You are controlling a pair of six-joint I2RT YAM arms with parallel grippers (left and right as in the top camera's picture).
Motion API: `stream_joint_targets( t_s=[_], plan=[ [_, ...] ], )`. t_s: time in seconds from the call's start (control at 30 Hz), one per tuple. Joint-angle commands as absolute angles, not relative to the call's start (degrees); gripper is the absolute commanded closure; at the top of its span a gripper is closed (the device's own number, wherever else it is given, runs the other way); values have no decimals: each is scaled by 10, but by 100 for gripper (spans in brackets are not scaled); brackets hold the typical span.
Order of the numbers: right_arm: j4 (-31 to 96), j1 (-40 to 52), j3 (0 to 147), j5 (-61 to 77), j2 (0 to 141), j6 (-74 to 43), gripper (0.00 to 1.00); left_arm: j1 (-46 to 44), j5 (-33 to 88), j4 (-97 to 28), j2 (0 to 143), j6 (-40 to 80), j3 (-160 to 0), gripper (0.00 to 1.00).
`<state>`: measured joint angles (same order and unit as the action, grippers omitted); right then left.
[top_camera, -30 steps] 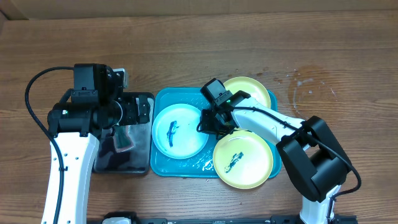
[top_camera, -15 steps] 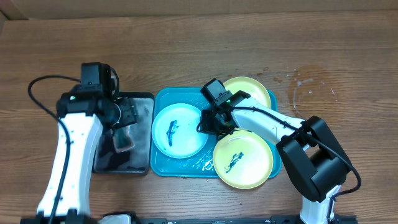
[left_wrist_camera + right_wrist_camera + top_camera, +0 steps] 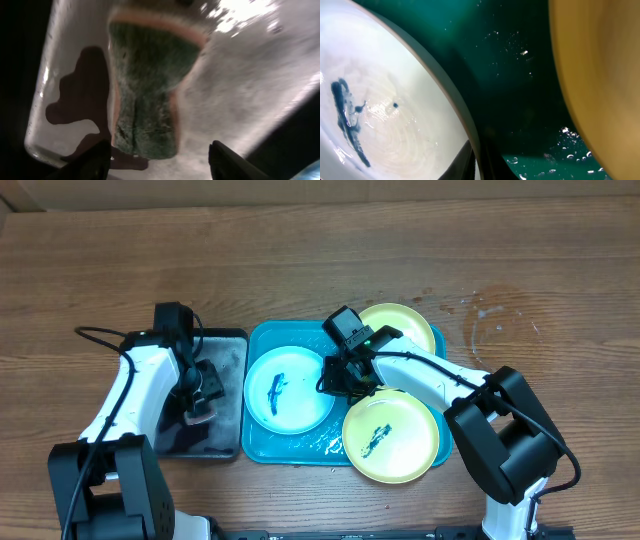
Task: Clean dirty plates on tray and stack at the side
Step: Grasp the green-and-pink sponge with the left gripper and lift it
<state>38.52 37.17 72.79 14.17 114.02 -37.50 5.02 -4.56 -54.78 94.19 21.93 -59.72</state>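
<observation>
The left pincer (image 3: 204, 383) hangs over the black tray (image 3: 215, 442), which sits on the desk (image 3: 300, 260) just left of the turquoise tray (image 3: 262, 340). Its two fingers stand moderately apart. In the left wrist view the near end of a green sponge (image 3: 147, 85) with pinkish edges lies between them. The right-hand finger is clear of the sponge, so nothing is gripped. The sponge lies flat on the wet, shiny floor of the black tray.

The right pincer (image 3: 477, 162) is down in the middle of the turquoise tray, at the right rim of the light blue plate (image 3: 290, 388). Its fingers are pinched narrow onto that rim. The light blue plate sits in the left half of the tray and has a dark smear across its middle.

The two yellow-green plates are in the right half. The far yellow-green plate (image 3: 405, 325) is at the far right corner, overlapping the far rim and partly hidden by the right arm. The near yellow-green plate (image 3: 395, 445) is at the near right corner, its near edge over the tray's near rim, and carries a dark smear. Water drops glint on the tray floor between the plates.
</observation>
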Motion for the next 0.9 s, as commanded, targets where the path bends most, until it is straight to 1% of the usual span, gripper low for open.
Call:
stream_joint_targets(
  t_s=[0.0, 0.03, 0.07, 0.1, 0.2, 0.3, 0.4, 0.57, 0.63, 0.67, 0.7, 0.87],
  plan=[
    [386, 377, 723, 135, 1162, -377, 91, 53, -69, -541, 945, 228, -583, 39],
    [386, 377, 723, 135, 1162, -377, 91, 53, -70, -535, 945, 228, -579, 40],
    [386, 377, 723, 135, 1162, -377, 91, 54, -70, -517, 945, 230, -569, 48],
    [386, 377, 723, 135, 1162, -377, 91, 55, -70, -506, 945, 230, -564, 50],
    [386, 377, 723, 135, 1162, -377, 90, 56, -70, -484, 946, 233, -556, 49],
    [386, 377, 723, 136, 1162, -375, 90, 57, -71, -467, 951, 232, -555, 52],
    [386, 377, 723, 135, 1162, -375, 90, 57, -81, -455, 954, 242, -555, 51],
    [386, 377, 723, 135, 1162, -375, 88, 57, -95, -432, 954, 249, -555, 57],
    [386, 377, 723, 135, 1162, -375, 88, 57, -95, -433, 954, 252, -555, 66],
    [386, 377, 723, 135, 1162, -375, 88, 57, -95, -435, 954, 256, -555, 76],
    [385, 377, 723, 135, 1162, -375, 88, 57, -95, -437, 954, 258, -555, 96],
    [384, 377, 723, 135, 1162, -375, 87, 57, -96, -433, 954, 273, -543, 95]
  ],
)
